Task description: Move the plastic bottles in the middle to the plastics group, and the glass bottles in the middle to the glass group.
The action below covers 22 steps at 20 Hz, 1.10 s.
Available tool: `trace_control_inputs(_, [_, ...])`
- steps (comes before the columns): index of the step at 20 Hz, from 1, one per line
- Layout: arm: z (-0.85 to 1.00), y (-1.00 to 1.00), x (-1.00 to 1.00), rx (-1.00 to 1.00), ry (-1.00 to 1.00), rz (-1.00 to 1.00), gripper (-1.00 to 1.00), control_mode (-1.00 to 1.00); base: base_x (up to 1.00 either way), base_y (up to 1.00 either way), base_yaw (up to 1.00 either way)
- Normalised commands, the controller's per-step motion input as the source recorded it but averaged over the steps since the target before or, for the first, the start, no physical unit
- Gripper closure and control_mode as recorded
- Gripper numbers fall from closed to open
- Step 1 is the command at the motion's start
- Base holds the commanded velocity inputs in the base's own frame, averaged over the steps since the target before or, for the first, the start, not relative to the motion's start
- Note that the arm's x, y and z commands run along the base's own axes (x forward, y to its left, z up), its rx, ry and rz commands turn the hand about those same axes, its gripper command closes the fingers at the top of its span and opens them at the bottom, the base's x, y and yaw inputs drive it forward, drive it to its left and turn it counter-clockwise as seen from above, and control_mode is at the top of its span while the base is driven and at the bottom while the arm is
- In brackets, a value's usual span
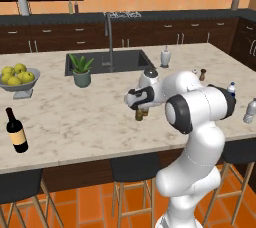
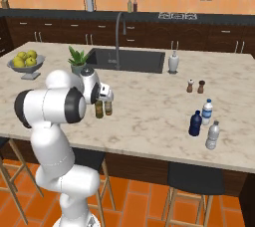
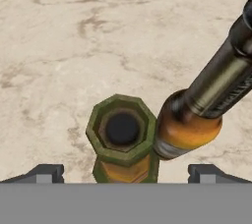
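Seen from straight above in the hand view, the olive green glass bottle (image 3: 122, 129) has its mouth between my open gripper (image 3: 126, 174), whose fingertips (image 3: 47, 173) stand wide on either side. The brown glass bottle (image 3: 197, 115) with the orange label stands right beside it. From the base, both slim bottles (image 1: 141, 115) (image 2: 103, 108) stand mid-counter directly under the gripper (image 1: 141, 105) (image 2: 104, 98). The wine bottle (image 1: 17, 132) stands at the counter's left front. The dark blue plastic bottle (image 2: 195, 123) stands by the water bottle (image 2: 207, 112) and the pale clear bottle (image 2: 213, 135).
A fruit bowl (image 1: 17, 78), a potted plant (image 1: 81, 70), the sink (image 1: 125, 61) with its tap and a soap dispenser (image 1: 165, 57) line the far side. Salt and pepper shakers (image 2: 195, 86) stand right of centre. Stools (image 1: 134, 168) sit under the counter's near edge.
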Motion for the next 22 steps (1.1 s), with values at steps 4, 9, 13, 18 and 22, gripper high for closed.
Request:
trace_control_inputs(4, [-0.11,0.0,0.04,0.0,0.0,0.0,-1.0,-1.0,0.0,0.0,0.0])
trace_control_inputs(9, [-0.19,0.0,0.0,0.0,-0.09,0.0,-1.0,-1.0,0.0,0.0,0.0])
trace_control_inputs(13, [-0.04,0.0,0.0,0.0,-0.07,0.0,-1.0,-1.0,0.0,0.0,0.0])
trace_control_inputs(18, [0.0,0.0,0.0,0.0,0.0,0.0,1.0,-1.0,0.0,0.0,0.0])
trace_control_inputs(22, [0.0,0.0,-0.01,0.0,0.0,0.0,1.0,-1.0,0.0,0.0,0.0])
